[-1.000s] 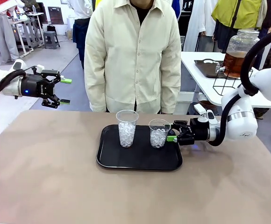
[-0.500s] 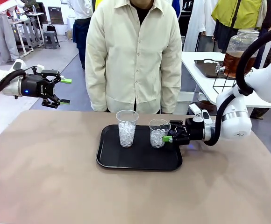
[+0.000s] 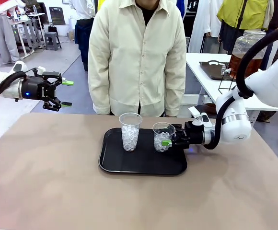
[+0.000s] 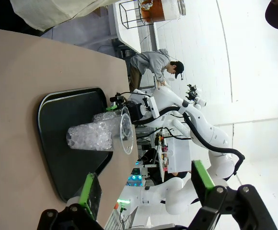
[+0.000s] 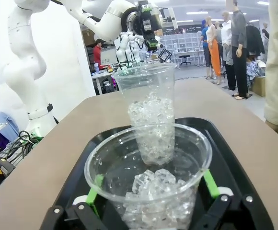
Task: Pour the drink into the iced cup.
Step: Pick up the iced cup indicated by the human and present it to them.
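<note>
Straddling the iced cup [image 3: 163, 136] at the tray's [image 3: 144, 165] three o'clock, ready to grasp, right gripper [image 3: 167, 140] stands released; left gripper [image 3: 66, 93], parked clear at nine o'clock, likewise.

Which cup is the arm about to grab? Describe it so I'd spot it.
On the brown table lies a black tray with two clear cups of ice. It is the cup at the tray's right end, flanked by the open fingers of the right gripper; the other cup stands alone.
</note>
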Motion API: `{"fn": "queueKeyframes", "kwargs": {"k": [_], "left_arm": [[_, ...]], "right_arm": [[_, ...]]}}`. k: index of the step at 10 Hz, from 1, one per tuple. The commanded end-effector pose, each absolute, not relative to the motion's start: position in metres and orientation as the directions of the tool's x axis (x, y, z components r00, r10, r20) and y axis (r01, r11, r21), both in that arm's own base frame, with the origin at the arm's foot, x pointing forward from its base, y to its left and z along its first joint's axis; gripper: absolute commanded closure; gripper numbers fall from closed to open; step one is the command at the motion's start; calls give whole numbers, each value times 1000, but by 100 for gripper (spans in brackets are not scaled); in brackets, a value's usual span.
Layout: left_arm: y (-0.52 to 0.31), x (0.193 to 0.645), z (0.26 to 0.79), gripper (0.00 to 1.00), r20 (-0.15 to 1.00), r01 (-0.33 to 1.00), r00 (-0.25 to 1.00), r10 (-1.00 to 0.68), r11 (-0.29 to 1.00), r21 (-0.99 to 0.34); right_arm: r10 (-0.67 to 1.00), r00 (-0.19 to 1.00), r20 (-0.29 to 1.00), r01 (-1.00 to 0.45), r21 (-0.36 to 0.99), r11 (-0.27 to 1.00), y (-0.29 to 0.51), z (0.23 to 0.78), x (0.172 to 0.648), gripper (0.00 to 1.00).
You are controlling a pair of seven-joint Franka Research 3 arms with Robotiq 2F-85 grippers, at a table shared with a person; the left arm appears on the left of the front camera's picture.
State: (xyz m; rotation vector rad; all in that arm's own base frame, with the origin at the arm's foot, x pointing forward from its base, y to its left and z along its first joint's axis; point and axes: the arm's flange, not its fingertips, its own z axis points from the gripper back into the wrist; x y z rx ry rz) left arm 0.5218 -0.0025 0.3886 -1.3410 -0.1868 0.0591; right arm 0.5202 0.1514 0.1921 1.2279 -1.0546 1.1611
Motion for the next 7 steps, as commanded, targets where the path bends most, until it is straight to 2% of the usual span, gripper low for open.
{"fn": "queueKeyframes", "kwargs": {"k": [1,2,4,7], "left_arm": [[-2,521,390,0,104,67,983,152,231,-971],[-2,521,390,0,104,67,983,152,231,-971],[-2,521,390,0,104,67,983,152,231,-971],[-2,521,390,0,104,67,983,152,231,-971]], "right_arm": [[70,152,986,-988,151,18,160,193,529,0],[69,158,985,-987,158,3,159,193,528,0],[56,147,988,-989,148,-27,158,194,525,40],[67,167,984,-985,169,-24,158,194,525,40]]}}
